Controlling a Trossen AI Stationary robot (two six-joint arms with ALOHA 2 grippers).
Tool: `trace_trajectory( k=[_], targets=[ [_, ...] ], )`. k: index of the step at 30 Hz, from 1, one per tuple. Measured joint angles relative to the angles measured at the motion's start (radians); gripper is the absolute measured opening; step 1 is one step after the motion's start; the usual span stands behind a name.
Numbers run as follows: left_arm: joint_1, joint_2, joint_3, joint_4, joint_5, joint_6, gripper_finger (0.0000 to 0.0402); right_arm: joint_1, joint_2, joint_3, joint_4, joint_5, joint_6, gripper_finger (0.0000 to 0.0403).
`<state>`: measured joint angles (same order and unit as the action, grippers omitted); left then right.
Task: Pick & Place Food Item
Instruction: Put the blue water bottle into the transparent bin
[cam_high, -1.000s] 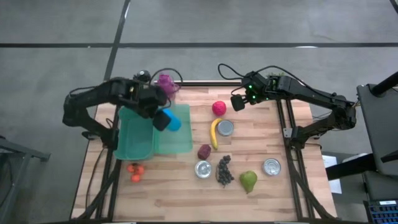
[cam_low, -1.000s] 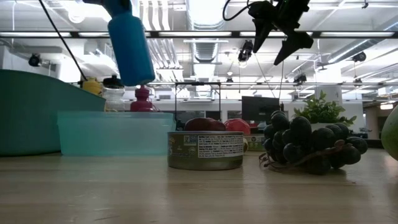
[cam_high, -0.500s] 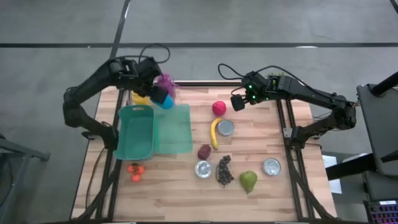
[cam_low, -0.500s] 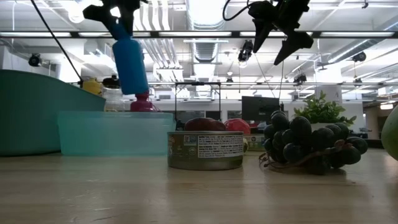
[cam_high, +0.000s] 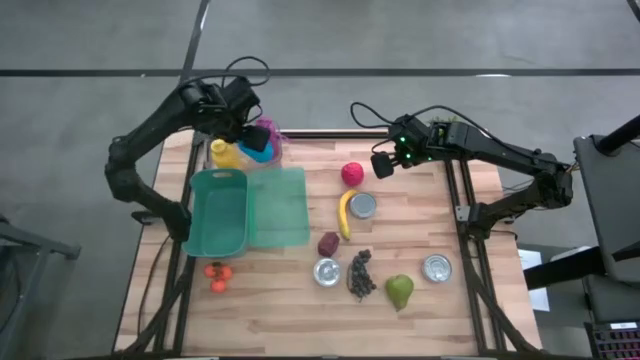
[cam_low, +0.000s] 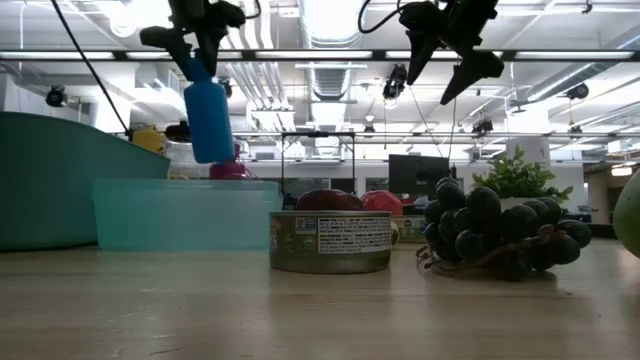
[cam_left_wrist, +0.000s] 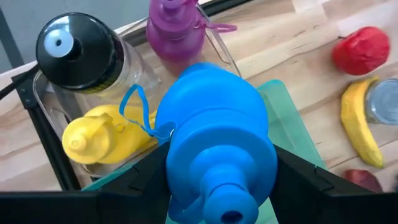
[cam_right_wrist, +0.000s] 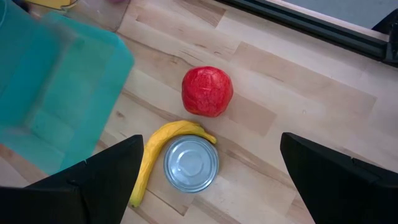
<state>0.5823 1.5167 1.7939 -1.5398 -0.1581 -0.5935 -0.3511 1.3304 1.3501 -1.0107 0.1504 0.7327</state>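
Looking down: the left claw (cam_high: 256, 143) holds a blue bottle (cam_high: 257, 149) up over the far left corner of the table (cam_high: 300, 310), right by a yellow bottle (cam_high: 225, 155) and a purple bottle (cam_high: 267, 131).
Bins: a green bin (cam_high: 217, 211) sits just beside a see-through tub (cam_high: 280, 207).
Food: a red apple (cam_high: 352, 174), a banana (cam_high: 344, 215), grapes (cam_high: 360, 273), a pear (cam_high: 400, 291), small tomatoes (cam_high: 218, 275) and three cans (cam_high: 362, 205) lie on the wood.
Right claw: the right claw (cam_high: 382, 165) hangs in the air near the apple, spread wide, holding nothing.
Low view: the blue bottle (cam_low: 209, 120) hangs from the left claw (cam_low: 197, 62) above a clear tub (cam_low: 186, 214); a can (cam_low: 331, 241) and grapes (cam_low: 490, 234) stand in front.
Left wrist view: the two dark fingers (cam_left_wrist: 311, 177) press on both sides of the blue bottle (cam_left_wrist: 217, 146); a jar with a black lid (cam_left_wrist: 78, 53) stands by the yellow bottle (cam_left_wrist: 102, 134).
Right wrist view: apple (cam_right_wrist: 207, 91), banana (cam_right_wrist: 155, 155) and a can (cam_right_wrist: 191, 163) lie close together below the wide fingers (cam_right_wrist: 99, 180).
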Motion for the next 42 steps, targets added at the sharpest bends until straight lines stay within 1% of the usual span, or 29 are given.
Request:
trace_trajectory(
  k=[5, 10, 23, 30, 42],
  targets=[
    [0.020, 0.043, 0.000, 0.006, 0.003, 0.022, 0.0212, 0.000, 0.000, 0.000, 0.000, 0.000, 0.000, 0.0378],
    [0.056, 0.083, 0.000, 0.006, 0.061, 0.069, 0.0212, 0.000, 0.000, 0.000, 0.000, 0.000, 0.000, 0.0378],
    [0.133, 0.157, 0.000, 0.032, 0.142, 0.155, 0.0212, 0.000, 0.000, 0.000, 0.000, 0.000, 0.000, 0.0378],
    [0.158, 0.195, 0.000, 0.042, 0.155, 0.181, 0.0212, 0.000, 0.000, 0.000, 0.000, 0.000, 0.000, 0.0378],
    [0.159, 0.305, 0.000, 0.058, 0.163, 0.225, 0.0212, 0.000, 0.000, 0.000, 0.000, 0.000, 0.000, 0.0378]
  ],
)
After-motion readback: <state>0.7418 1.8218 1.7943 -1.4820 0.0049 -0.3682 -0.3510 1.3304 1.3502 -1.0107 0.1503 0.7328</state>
